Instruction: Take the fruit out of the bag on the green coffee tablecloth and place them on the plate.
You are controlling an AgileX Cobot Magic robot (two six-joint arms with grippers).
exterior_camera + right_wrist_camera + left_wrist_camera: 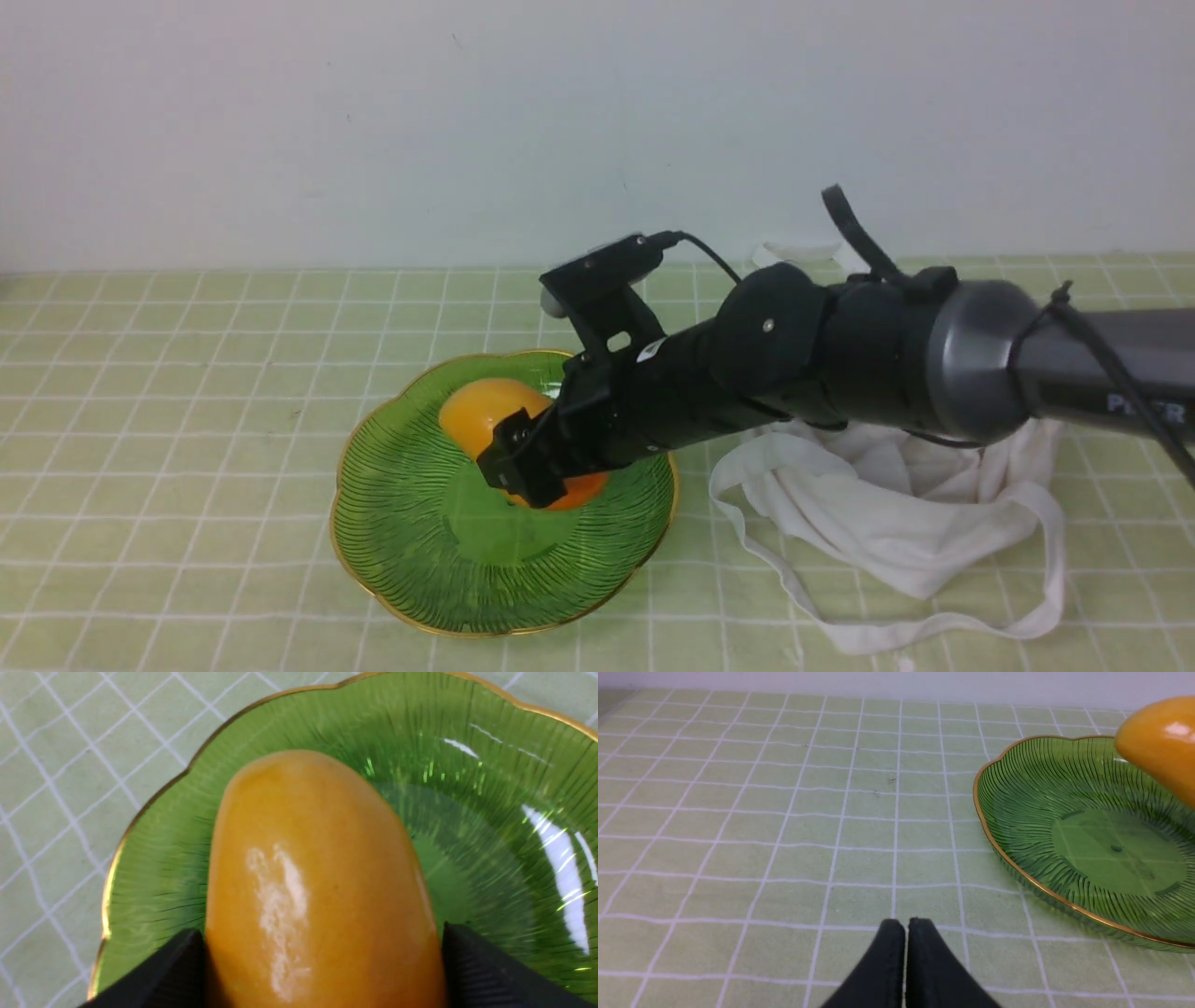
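Your right gripper point(530, 469) is open around the mango point(478, 411) over the green glass plate point(411, 551), so a nudge could send the glossy fruit rolling over the rim.

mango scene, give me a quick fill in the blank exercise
The right end effector is open around the mango over the plate, whose rim is ____.
The left end effector is ____ and holds nothing.
The bag lies on the plate's ____ side in the front view.
Missing: gold; shut; right.
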